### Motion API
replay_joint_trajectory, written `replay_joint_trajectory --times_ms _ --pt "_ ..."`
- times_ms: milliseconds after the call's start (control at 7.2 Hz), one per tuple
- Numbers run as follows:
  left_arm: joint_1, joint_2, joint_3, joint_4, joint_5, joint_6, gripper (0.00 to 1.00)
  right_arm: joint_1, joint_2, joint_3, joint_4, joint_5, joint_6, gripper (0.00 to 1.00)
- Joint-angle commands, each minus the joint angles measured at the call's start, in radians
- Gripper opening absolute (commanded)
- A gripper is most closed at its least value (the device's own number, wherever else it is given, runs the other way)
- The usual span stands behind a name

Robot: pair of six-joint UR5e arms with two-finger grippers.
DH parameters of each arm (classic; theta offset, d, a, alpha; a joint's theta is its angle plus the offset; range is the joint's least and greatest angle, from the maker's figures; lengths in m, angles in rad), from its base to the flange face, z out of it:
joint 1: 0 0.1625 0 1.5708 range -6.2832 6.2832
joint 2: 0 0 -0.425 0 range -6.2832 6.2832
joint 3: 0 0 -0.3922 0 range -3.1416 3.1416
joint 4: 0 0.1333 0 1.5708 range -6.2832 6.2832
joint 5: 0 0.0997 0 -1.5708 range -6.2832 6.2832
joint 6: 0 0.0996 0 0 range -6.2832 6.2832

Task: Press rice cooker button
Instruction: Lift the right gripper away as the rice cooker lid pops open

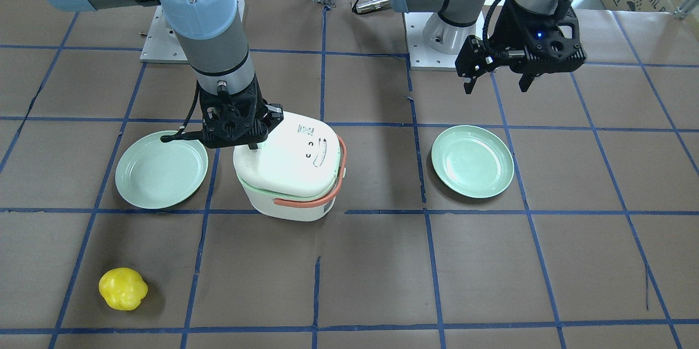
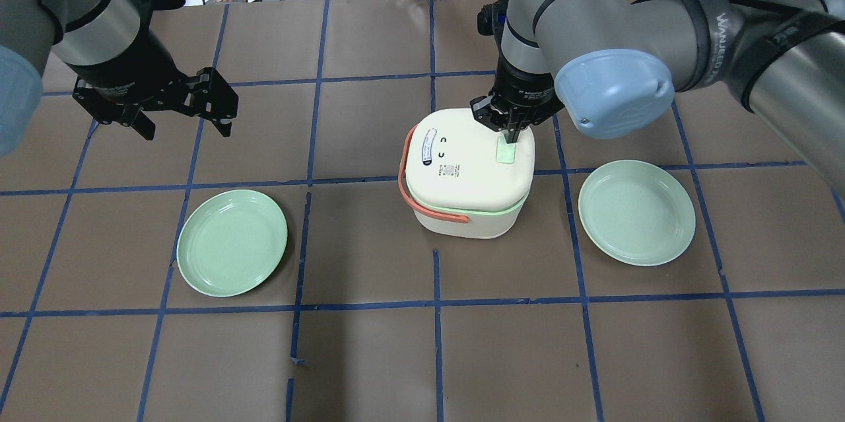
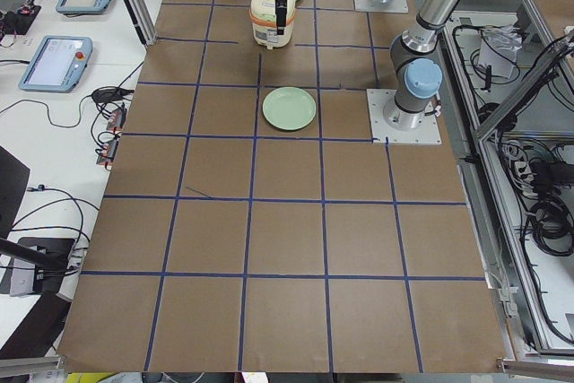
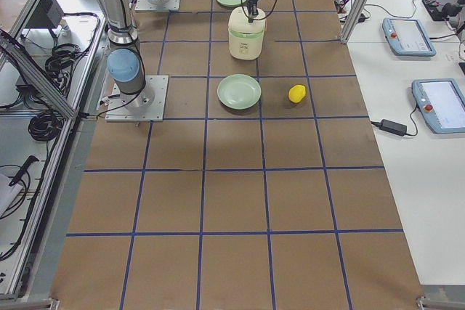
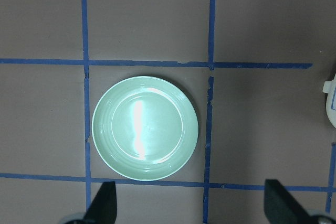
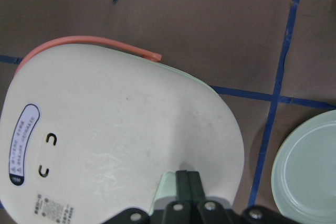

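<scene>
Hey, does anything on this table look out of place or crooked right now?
Mostly tidy. The rice cooker sits slightly twisted against the blue tape grid, with its orange handle folded down along one side. A yellow fruit-like object lies alone, apart from everything else. Nothing looks spilled or visibly broken.

We counted one rice cooker, with one green button on its lid and one orange handle. There were two green plates, the left plate and the right plate. We saw one yellow item, perhaps a pepper, though its shape was hard to make out. We also counted two grippers, the left gripper and the right gripper.
</scene>
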Motion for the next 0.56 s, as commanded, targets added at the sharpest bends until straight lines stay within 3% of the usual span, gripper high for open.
replay_joint_trajectory --times_ms 0,139,278,417 --pt "0.0 0.0 0.0 0.0 0.0 0.0 1.0 -0.012 -0.055 -0.027 0.087 0.003 -0.001 0.09" --pt "0.0 0.0 0.0 0.0 0.0 0.0 1.0 -0.03 -0.09 -0.039 0.131 0.007 -0.001 0.13" --pt "0.0 0.0 0.0 0.0 0.001 0.0 1.0 -0.058 -0.131 -0.047 0.156 0.01 -0.001 0.25" --pt "0.0 0.0 0.0 0.0 0.0 0.0 1.0 -0.088 -0.164 -0.044 0.156 0.013 -0.003 0.53"
